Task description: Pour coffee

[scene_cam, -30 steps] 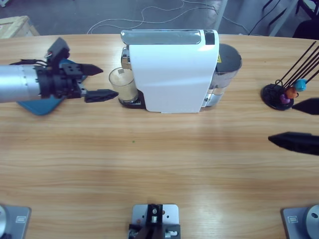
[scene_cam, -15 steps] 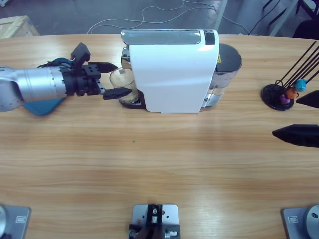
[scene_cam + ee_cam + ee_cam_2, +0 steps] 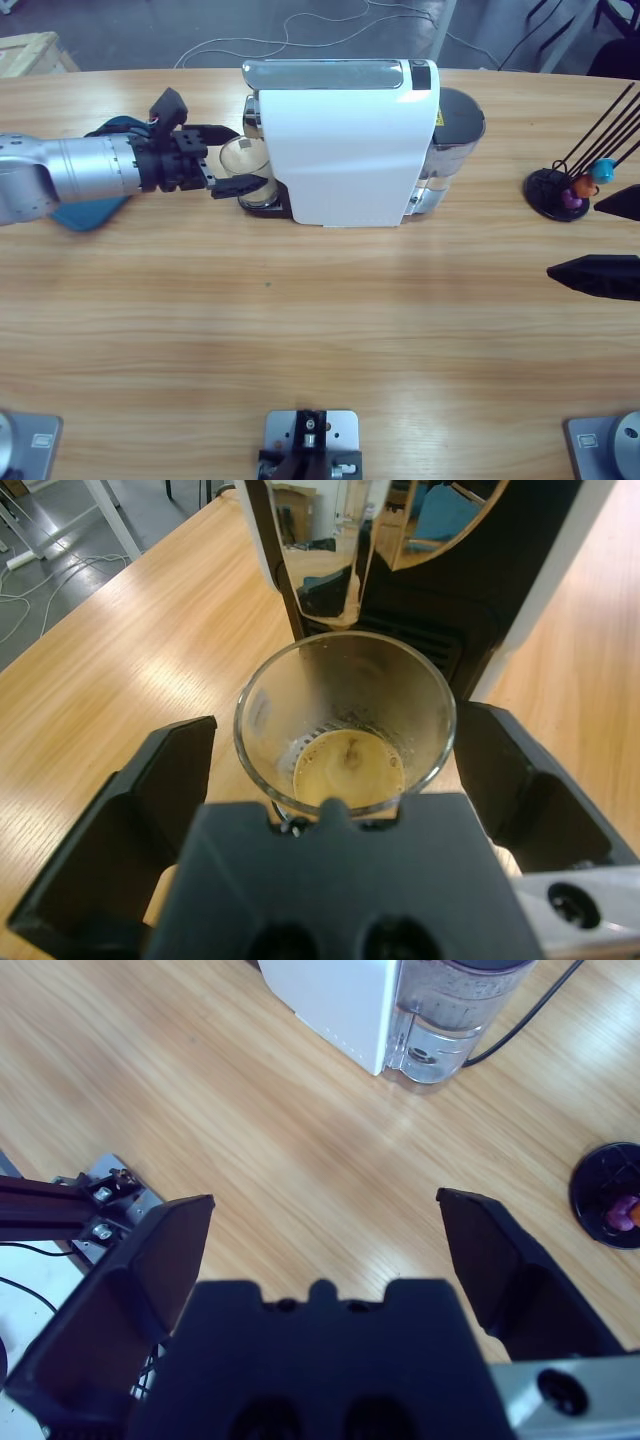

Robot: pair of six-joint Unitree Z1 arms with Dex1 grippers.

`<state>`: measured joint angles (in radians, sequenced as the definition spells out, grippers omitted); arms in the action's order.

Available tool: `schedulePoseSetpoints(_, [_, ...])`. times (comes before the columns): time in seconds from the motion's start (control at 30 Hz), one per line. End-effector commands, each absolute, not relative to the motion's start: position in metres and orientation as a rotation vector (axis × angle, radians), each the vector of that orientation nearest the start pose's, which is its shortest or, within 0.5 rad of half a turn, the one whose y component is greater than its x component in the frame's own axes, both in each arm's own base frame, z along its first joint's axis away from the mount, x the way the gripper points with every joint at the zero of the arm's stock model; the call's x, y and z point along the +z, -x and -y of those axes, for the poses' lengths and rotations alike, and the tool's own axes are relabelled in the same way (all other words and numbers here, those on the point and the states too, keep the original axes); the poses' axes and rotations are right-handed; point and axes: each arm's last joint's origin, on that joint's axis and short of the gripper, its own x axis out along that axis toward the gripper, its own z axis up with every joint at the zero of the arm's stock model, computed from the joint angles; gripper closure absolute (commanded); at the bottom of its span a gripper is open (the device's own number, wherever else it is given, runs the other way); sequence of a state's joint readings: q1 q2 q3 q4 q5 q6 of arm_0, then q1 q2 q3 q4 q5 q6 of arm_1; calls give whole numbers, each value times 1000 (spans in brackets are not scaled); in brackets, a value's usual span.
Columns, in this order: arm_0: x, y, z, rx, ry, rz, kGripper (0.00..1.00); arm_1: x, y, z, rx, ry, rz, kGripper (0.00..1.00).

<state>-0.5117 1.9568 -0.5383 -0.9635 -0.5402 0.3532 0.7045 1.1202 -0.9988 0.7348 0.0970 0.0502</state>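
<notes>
Now, glass bracketed at the machine.
My left tool (image 3: 228,158) gapes round the glass (image 3: 244,160) (coffee inside), gripping nothing, ready to lift; right tool (image 3: 604,237) idles wide, empty.

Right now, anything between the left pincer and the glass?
Nothing visible. The left pincer is open with a jaw on either side of the glass, which stands under the coffee machine's spout with coffee in the bottom.

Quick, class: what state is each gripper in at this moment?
Left gripper: open, jaws either side of the glass, not clamped on it.
Right gripper: open, holding nothing, over bare table.
</notes>
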Motion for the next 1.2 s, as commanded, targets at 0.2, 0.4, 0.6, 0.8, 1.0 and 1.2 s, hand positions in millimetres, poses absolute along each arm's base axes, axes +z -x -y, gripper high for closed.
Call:
schedulePoseSetpoints(0.2, [156, -283, 185, -1103, -298, -293, 66, 349, -118, -110, 754, 240, -910, 0])
schedulePoseSetpoints(0.4, [156, -282, 185, -1113, -297, -296, 591, 350, -119, -111, 755, 239, -905, 0])
schedulePoseSetpoints(0.6, [155, -278, 183, -1114, -301, -303, 1000, 350, -117, -109, 756, 237, -900, 0])
schedulePoseSetpoints(0.8, [162, -267, 162, -1086, -292, -287, 1000, 356, -115, -107, 751, 234, -879, 0])
schedulePoseSetpoints(1.0, [192, -255, 140, -1045, -284, -221, 1000, 358, -116, -108, 754, 230, -866, 0])
schedulePoseSetpoints(1.2, [216, -228, 93, -846, -264, -202, 1000, 358, -107, -100, 760, 221, -848, 0])
